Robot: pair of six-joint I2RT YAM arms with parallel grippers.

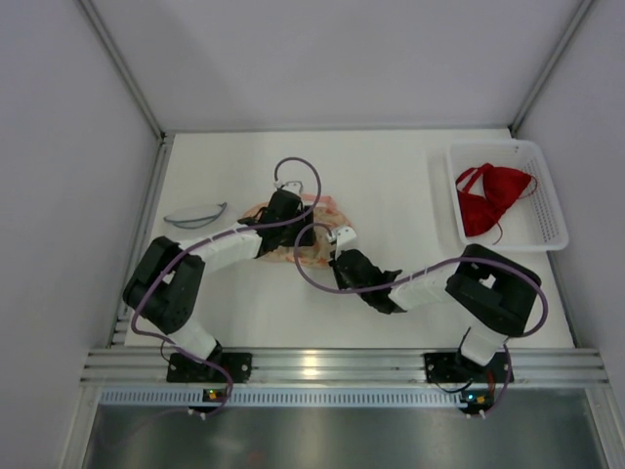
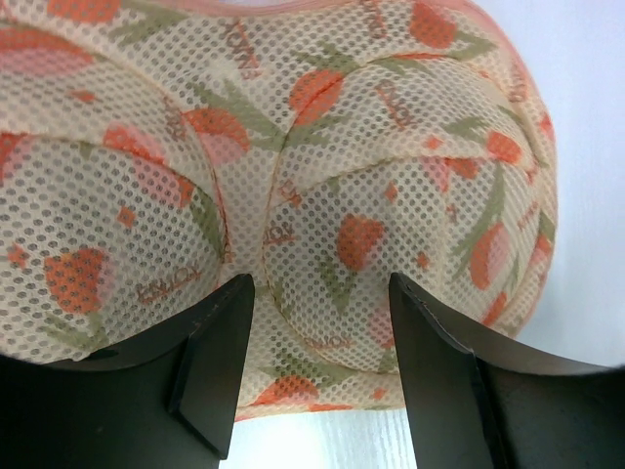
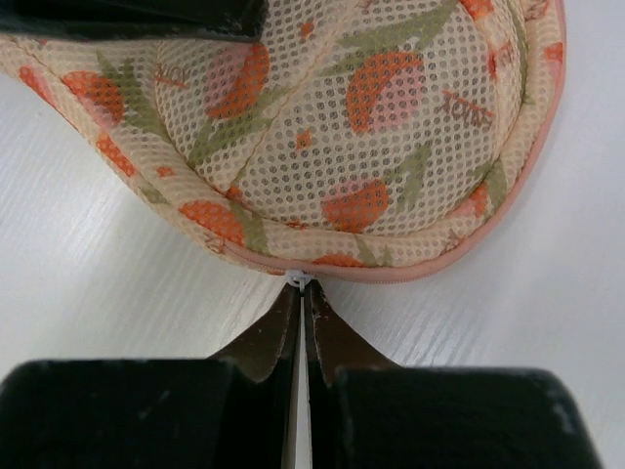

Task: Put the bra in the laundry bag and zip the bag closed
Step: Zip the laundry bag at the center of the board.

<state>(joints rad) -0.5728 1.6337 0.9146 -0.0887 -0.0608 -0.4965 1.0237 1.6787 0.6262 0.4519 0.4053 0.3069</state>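
Laundry bag (image 1: 314,250): mid-table, domed; red bra (image 1: 491,195) well apart in the basket (image 1: 549,233).
Right gripper (image 3: 301,298): pinched tight on the zipper pull (image 3: 299,280).
Left gripper (image 2: 312,332): spread wide astride the mesh, clamping nothing.
Technique: I'd follow the rim's curve, low, left steadying.
Axis: long way across the table, pull toward my right arm.

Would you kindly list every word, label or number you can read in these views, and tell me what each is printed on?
Small orange word repeated across the mesh laundry bag: it is there, but too small and distorted to read reliably.
Red bra: no text visible.
White basket: no text visible.
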